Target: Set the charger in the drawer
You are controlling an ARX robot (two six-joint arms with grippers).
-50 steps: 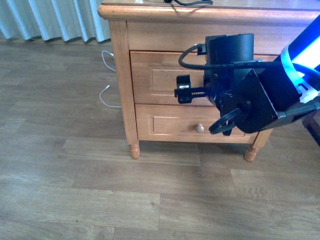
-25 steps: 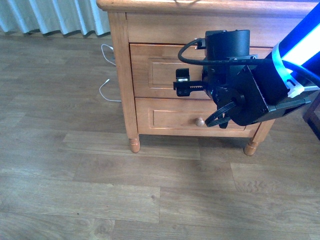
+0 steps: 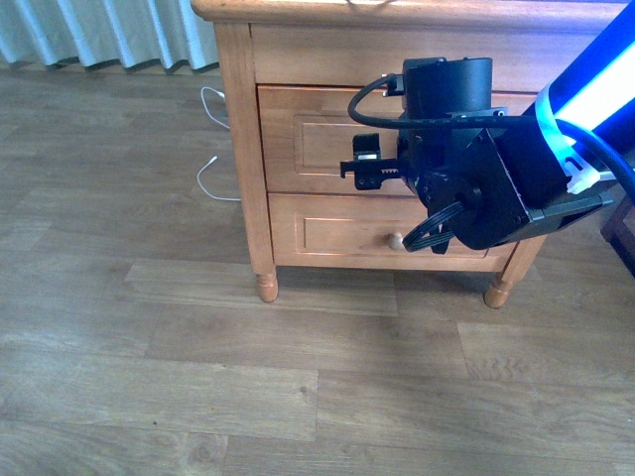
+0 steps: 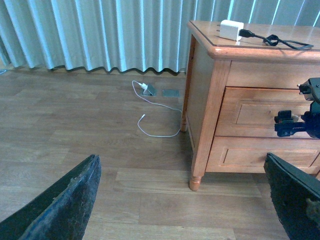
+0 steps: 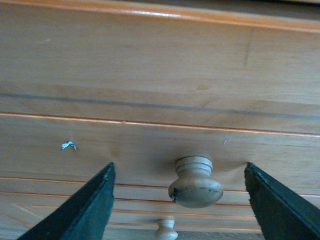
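My right hand (image 5: 178,167), spread, flanks the drawer (image 5: 130,150)'s knob (image 5: 195,184) without touching; charger (image 4: 231,29) lies on the surface (image 4: 206,31) above the drawer

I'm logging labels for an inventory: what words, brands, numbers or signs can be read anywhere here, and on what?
None can be read.
The charger shows a plain white face; any print is too small to tell.
The drawer bears only a small speck, not lettering.
The right arm's black housing shows no legible label.
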